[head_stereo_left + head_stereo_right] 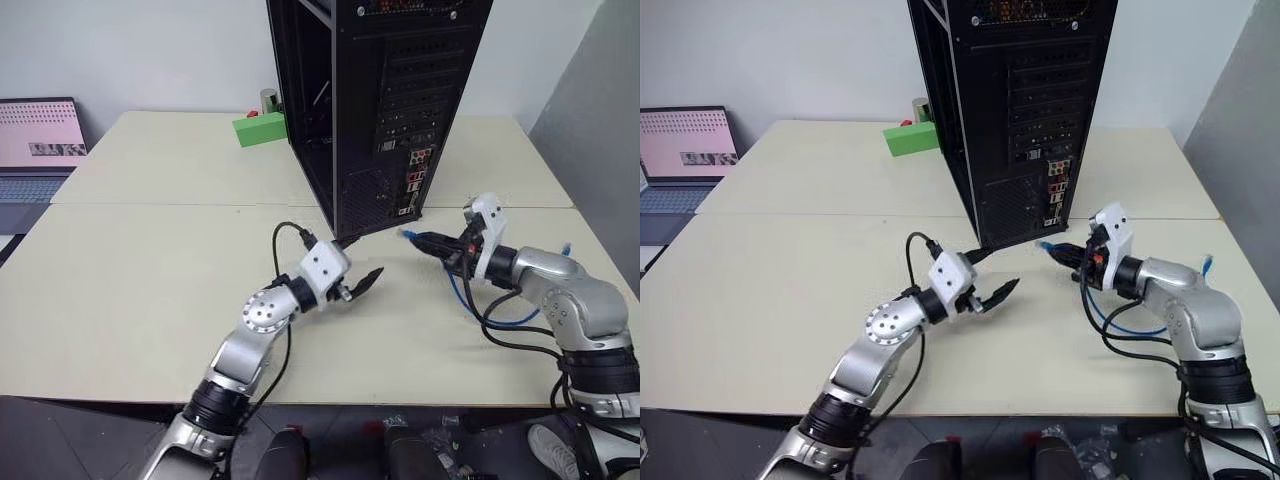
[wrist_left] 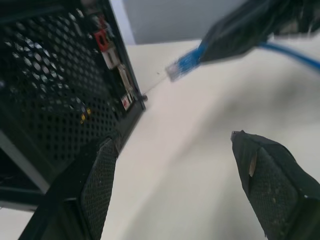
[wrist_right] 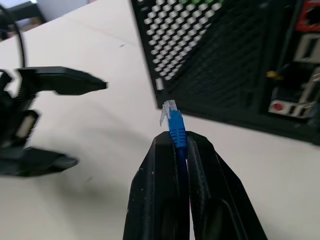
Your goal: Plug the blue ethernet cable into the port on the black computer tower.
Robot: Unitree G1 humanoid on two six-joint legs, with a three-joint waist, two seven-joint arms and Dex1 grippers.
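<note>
Blue ethernet cable (image 3: 177, 131) is pinched just behind its clear plug between the closed fingers of the right gripper (image 1: 428, 240), plug tip sticking out past the fingertips. Rest of the cord trails back under the right arm and loops on the table (image 1: 150, 290) toward its right edge. Plug hangs in the air just off the lower rear corner of the black computer tower (image 1: 380, 100), not touching it. The tower stands upright near the middle of the table, rear panel with slot covers, vent grille and coloured connector cluster (image 1: 417, 180) facing the right gripper. Can't tell which socket is the port, too small.

Left gripper (image 1: 362, 283) has its fingers spread wide, holding nothing, hovering above the table just in front of the tower's lower front-facing corner. In the left wrist view its two fingers frame bare table, with the tower grille beside one finger and the blue plug ahead.

Nothing sits between plug and rear panel. Green block (image 1: 260, 129) and a small metal cylinder (image 1: 269, 99) sit behind the tower near the far edge. Laptop (image 1: 38, 150) is open past the table's left edge.
</note>
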